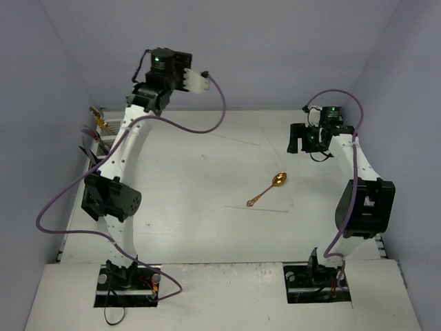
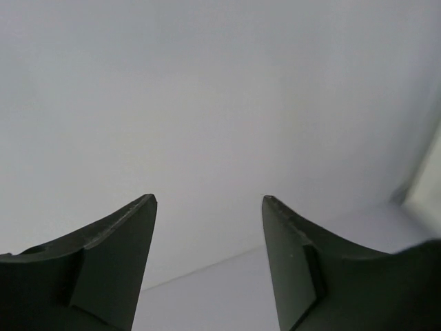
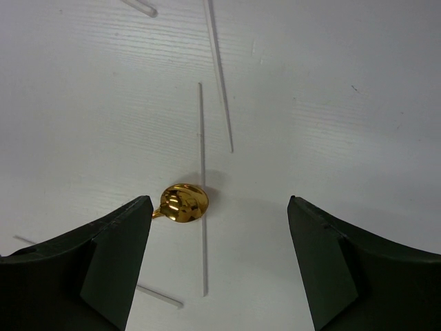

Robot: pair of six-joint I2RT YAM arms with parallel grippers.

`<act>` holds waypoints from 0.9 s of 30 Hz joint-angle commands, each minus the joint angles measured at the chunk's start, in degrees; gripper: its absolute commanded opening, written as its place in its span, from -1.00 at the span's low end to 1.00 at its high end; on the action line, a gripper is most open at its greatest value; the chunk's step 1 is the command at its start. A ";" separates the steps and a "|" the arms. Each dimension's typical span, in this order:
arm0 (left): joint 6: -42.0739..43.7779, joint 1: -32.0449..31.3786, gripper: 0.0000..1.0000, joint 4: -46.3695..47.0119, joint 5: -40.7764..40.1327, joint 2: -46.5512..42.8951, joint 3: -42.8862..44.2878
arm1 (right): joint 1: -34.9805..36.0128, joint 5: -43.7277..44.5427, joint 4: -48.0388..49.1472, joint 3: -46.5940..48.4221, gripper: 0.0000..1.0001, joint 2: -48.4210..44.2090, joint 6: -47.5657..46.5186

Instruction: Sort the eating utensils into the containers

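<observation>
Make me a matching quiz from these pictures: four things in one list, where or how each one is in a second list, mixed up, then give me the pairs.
Things
1. spoon
2. left gripper
3. right gripper
4. thin sticks

Places and states
A. open, over the table, spoon bowl showing between its fingers
B. pale, lying flat on the table
C. open and empty, up high, facing a bare wall
D. gold, lying right of the table's centre

Pairs: 1-D, 2-C, 3-A, 4-B
</observation>
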 commanded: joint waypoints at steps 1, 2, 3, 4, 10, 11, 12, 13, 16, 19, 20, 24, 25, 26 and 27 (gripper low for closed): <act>-39.71 -5.51 0.23 -3.55 0.72 -5.95 -6.22 | -2.67 2.00 1.67 1.52 0.53 -2.24 2.43; -46.21 -6.56 0.25 -3.71 2.18 -6.93 -8.22 | -3.05 2.28 1.67 1.70 0.54 -2.19 2.83; -53.05 -7.43 0.25 -3.94 3.68 -7.84 -10.16 | -3.40 2.48 1.67 1.88 0.54 -2.12 3.15; -59.92 -8.00 0.25 -3.88 5.46 -8.79 -12.63 | -3.84 2.48 1.67 2.13 0.55 -2.00 3.34; -88.21 -13.67 0.23 -0.47 31.70 -11.78 -24.78 | -6.76 1.69 1.67 3.34 0.55 -0.65 5.50; -88.86 -15.44 0.22 0.83 33.37 -11.78 -26.94 | -7.48 1.22 1.67 3.44 0.55 -0.50 5.69; -89.47 -17.19 0.21 2.16 34.79 -11.76 -28.92 | -8.11 0.77 1.67 3.52 0.55 -0.36 5.87; -90.12 -18.91 0.19 3.73 34.98 -11.58 -29.97 | -8.28 0.53 1.67 3.52 0.55 -0.20 5.96; -93.98 -25.50 0.19 7.02 33.93 -8.12 -29.75 | -8.59 0.07 1.67 3.25 0.56 0.21 6.27; -94.73 -29.85 0.18 7.00 31.46 -3.58 -27.46 | -9.07 0.10 1.64 2.99 0.56 0.32 6.30; -94.74 -31.01 0.18 7.01 30.77 -2.21 -26.56 | -9.32 0.09 1.67 2.91 0.56 0.32 6.31; -96.43 -32.74 0.18 5.50 28.33 4.39 -22.53 | -10.32 -0.68 1.67 3.03 0.57 0.58 6.60; -96.42 -33.17 0.17 4.71 27.38 5.87 -21.37 | -10.49 -0.80 1.67 3.09 0.57 0.69 6.65; -96.30 -33.59 0.17 4.35 26.48 7.25 -20.42 | -10.67 -1.04 1.67 3.15 0.57 0.81 6.65; -96.08 -33.97 0.17 4.10 25.65 8.77 -19.56 | -10.84 -1.12 1.67 3.23 0.57 0.85 6.71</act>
